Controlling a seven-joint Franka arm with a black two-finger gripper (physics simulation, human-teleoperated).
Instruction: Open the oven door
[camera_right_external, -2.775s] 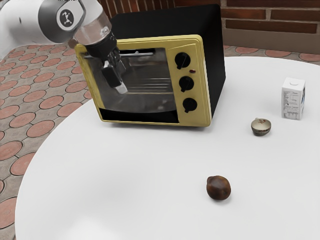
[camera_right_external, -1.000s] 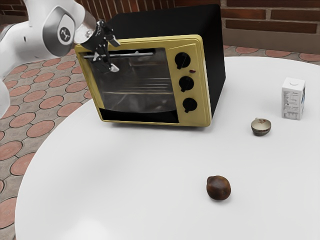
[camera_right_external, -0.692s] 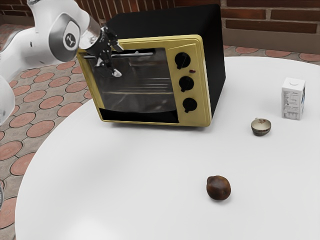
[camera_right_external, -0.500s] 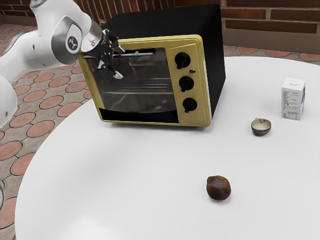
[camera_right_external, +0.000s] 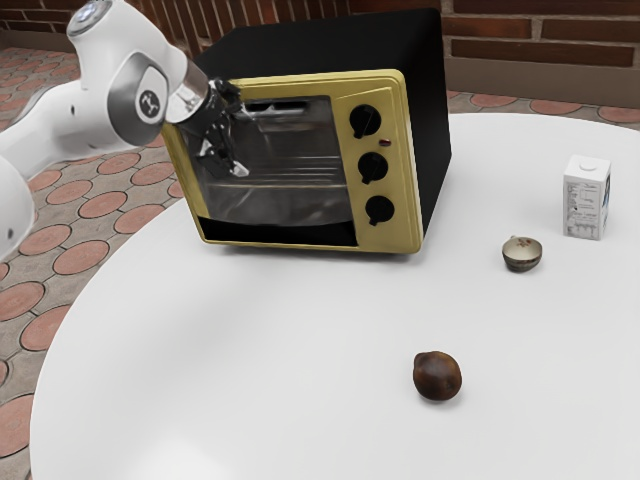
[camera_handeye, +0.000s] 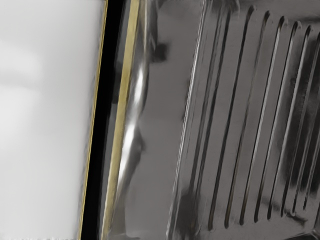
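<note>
Oven door (camera_right_external: 285, 190) looked unopened, with the open gripper (camera_right_external: 241, 143) at its handle (camera_right_external: 285, 108)

The oven door stood just beyond the gripper, upright in the front of the oven (camera_right_external: 340, 45); it looked closed or very nearly so. Getting hold of the handle seemed to be the step in hand, ahead of any pull. The next move called for settling the hand around the bar, then drawing it outward and down, if the door was hinged along its bottom edge, as seemed likely.

The gripper's fingers (camera_right_external: 240, 171) stood well apart, with no grip on anything that could be made out. The handle ran from beside the upper finger toward the exterior view's right; whether they touched could not be told. From the hand, the rack (camera_handeye: 270, 120) lay ahead, behind the glass. A pull begun without a firm hold could have let the fingers slip off.
</note>
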